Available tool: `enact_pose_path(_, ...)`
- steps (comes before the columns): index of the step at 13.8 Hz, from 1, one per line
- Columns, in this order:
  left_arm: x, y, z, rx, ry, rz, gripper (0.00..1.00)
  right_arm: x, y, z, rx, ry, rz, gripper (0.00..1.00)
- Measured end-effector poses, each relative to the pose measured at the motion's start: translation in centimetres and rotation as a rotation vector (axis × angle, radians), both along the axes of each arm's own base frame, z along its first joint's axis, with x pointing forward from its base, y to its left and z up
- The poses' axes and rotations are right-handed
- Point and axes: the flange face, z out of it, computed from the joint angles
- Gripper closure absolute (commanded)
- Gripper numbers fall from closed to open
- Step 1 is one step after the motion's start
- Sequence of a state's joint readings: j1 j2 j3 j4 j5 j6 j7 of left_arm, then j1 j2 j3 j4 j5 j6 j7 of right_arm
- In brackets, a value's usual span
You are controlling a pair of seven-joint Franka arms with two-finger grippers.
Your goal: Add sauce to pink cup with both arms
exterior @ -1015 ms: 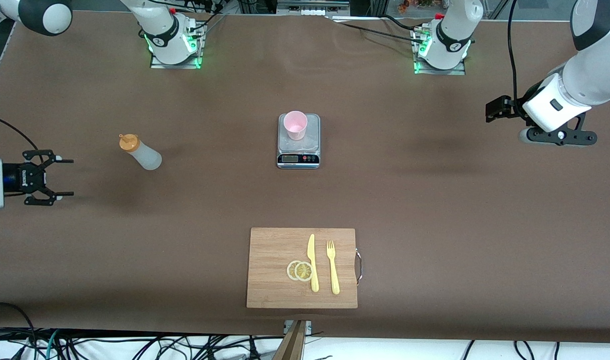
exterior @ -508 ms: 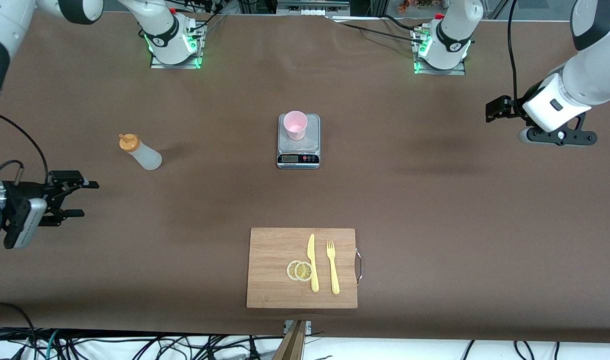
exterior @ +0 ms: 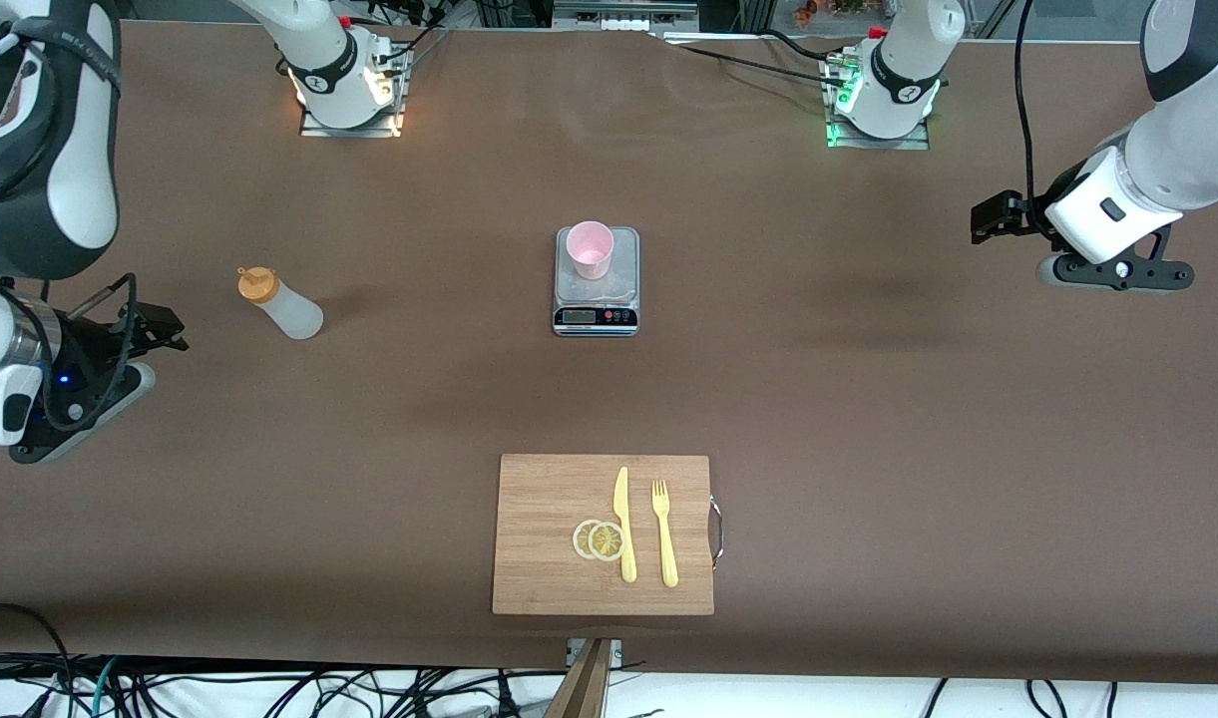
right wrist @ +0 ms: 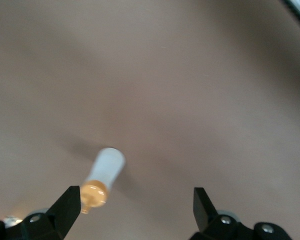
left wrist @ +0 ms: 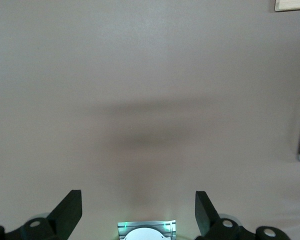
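The sauce bottle (exterior: 281,306), whitish with an orange cap, stands upright toward the right arm's end of the table. In the right wrist view the bottle (right wrist: 105,174) shows close to one fingertip, untouched. My right gripper (exterior: 165,334) hangs open over the table beside the bottle, and its jaws (right wrist: 136,200) hold nothing. The pink cup (exterior: 590,249) stands on a small scale (exterior: 618,284) at mid-table. My left gripper (exterior: 990,221) waits open over the left arm's end of the table, far from the cup. Only bare table lies between its fingers (left wrist: 137,200).
A wooden cutting board (exterior: 544,558) near the front edge carries a yellow knife (exterior: 623,524), a fork (exterior: 664,534) and two lemon slices (exterior: 599,539). The arm bases (exterior: 347,90) stand along the table's back edge. Cables hang along the front edge.
The right arm has swung round and its gripper has turned and shifted toward the sauce bottle. The left arm, bottle and cup have not moved.
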State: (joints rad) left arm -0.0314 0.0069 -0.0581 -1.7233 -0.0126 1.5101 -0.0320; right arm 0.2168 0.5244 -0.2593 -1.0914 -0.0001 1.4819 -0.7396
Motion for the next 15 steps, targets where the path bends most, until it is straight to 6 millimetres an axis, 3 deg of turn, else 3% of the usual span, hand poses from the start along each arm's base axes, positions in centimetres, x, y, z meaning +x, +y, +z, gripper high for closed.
enact_pose_path(3, 0.0, 0.0, 0.0, 0.000, 0.000, 0.000, 0.01, -0.7, -1.9, 0.6, -0.023, -0.054, -0.009, 0.00)
enact_pose_path(6, 0.0, 0.0, 0.0, 0.000, 0.000, 0.000, 0.01, -2.7, -3.6, 4.7, -0.010, -0.136, -0.036, 0.00)
enact_pose_path(8, 0.0, 0.0, 0.0, 0.000, 0.000, 0.001, 0.01, -5.0, -5.4, 6.5, 0.003, -0.158, -0.177, 0.00)
enact_pose_path(13, 0.0, 0.0, 0.0, 0.000, 0.000, 0.001, 0.01, -9.1, -6.1, 6.4, 0.017, -0.139, -0.535, 0.00)
enact_pose_path(15, 0.0, 0.1, 0.0, 0.000, 0.000, 0.001, 0.01, -9.9, -7.5, 5.9, 0.015, -0.124, -0.590, 0.00)
